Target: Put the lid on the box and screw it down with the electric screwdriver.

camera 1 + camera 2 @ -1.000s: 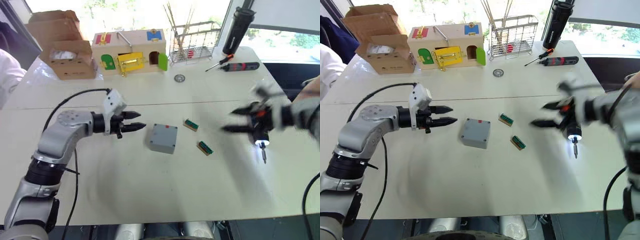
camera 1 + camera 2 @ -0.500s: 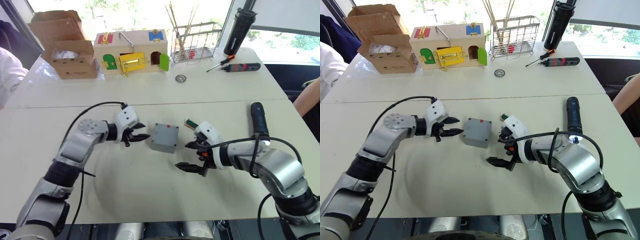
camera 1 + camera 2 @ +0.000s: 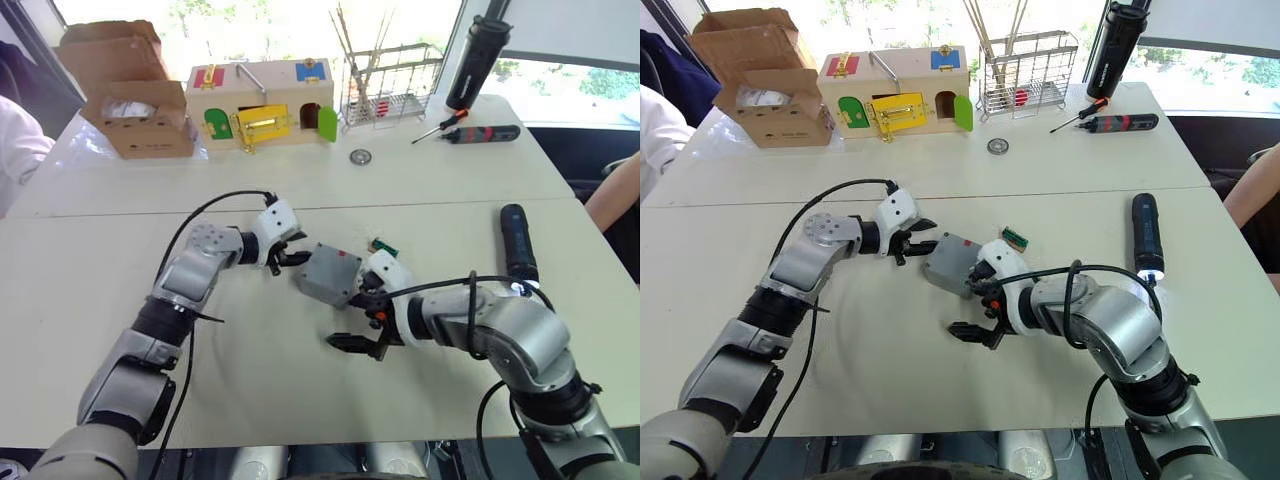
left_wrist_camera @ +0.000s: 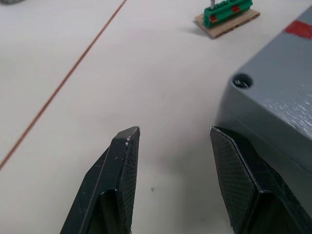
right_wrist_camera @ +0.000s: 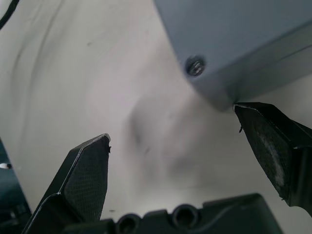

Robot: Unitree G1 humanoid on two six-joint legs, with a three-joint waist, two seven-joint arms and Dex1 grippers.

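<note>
One grey box, some screwdrivers, two grippers on the white table.

We've got the smooth square plastic box (image 3: 328, 274) mid-table, tilted, lid (image 4: 287, 92) on. Left gripper (image 3: 291, 256) at its 9 o'clock, right gripper (image 3: 362, 318) at 5, both spread. The dark cylindrical screwdriver (image 3: 518, 244) lies at 3 o'clock.

box (image 4: 278, 92) cut by frame edge, its inside hidden

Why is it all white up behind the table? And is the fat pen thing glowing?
Right eye view: daylight through the window washes that strip out to white. Same view: yes, the electric screwdriver glows white at its tip. Right wrist view: the box casts a soft grey shadow on the table.
</note>
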